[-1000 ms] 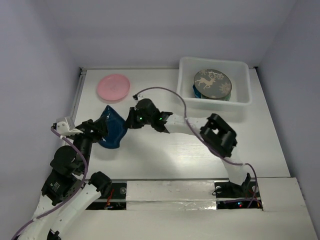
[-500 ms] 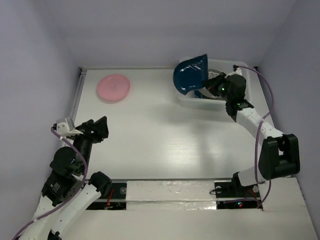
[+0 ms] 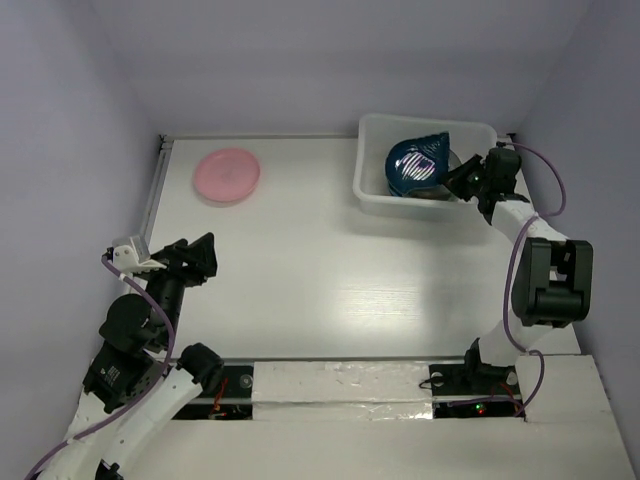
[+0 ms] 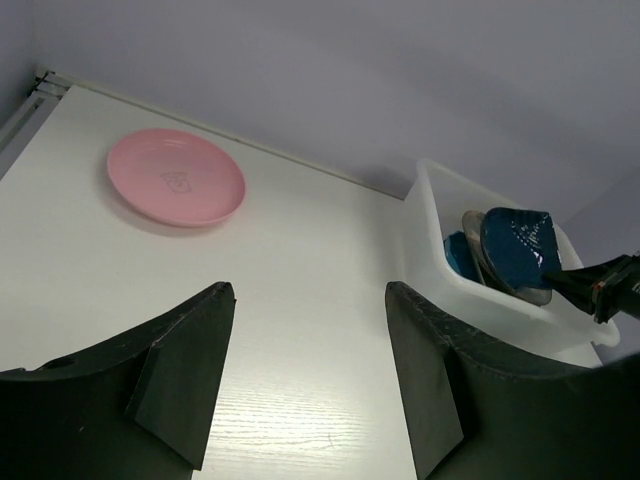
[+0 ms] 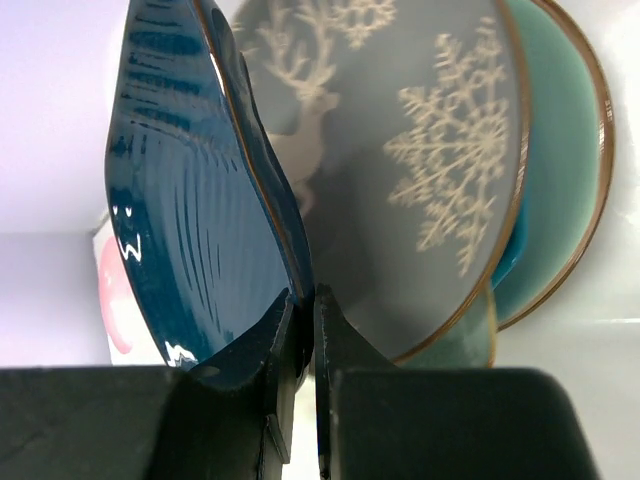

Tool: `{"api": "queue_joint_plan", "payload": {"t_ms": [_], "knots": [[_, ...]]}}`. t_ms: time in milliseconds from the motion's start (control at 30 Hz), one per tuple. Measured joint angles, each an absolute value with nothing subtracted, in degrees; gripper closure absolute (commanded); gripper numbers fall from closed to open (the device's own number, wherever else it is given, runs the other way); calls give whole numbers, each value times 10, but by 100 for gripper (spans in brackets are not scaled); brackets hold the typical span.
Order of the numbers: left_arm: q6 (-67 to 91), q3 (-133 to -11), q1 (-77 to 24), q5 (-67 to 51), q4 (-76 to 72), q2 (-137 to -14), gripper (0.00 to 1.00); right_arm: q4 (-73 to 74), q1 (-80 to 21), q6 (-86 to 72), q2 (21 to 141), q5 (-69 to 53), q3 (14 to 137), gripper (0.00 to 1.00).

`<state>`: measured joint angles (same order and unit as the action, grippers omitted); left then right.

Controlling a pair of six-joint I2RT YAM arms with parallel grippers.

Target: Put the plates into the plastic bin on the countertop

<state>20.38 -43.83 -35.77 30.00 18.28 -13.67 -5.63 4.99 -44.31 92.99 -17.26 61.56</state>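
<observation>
My right gripper (image 3: 455,180) is shut on the rim of the blue plate (image 3: 418,165). It holds the plate tilted on edge inside the plastic bin (image 3: 428,207), at the back right of the white countertop (image 3: 320,270). In the right wrist view my gripper (image 5: 305,295) pinches the blue plate (image 5: 190,200) just in front of the dark grey deer plate (image 5: 400,170), which lies on a teal plate (image 5: 560,200). The pink plate (image 3: 227,174) lies at the back left. My left gripper (image 3: 205,255) is open and empty, and its wrist view shows the gripper (image 4: 308,290) above bare tabletop.
A metal strip (image 3: 155,190) runs along the countertop's left edge. Lilac walls close in the back and both sides. In the left wrist view the pink plate (image 4: 176,188) lies far left and the bin (image 4: 440,270) far right.
A second ago the blue plate was at my left gripper with the right gripper on it. The right arm has carried it across and lowered it into the bin. The left arm stays put.
</observation>
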Motion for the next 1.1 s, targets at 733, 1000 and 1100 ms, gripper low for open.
{"api": "queue_joint_plan", "payload": {"t_ms": [733, 1000, 1100], "knots": [[204, -438, -348, 298, 182, -153, 41, -6, 76, -424, 1020, -163, 718, 30], [205, -439, -342, 283, 180, -195, 42, -51, 76, -434, 878, -128, 625, 24], [211, -440, -340, 269, 176, -227, 43, -107, 76, -450, 806, -124, 556, 73]]}}
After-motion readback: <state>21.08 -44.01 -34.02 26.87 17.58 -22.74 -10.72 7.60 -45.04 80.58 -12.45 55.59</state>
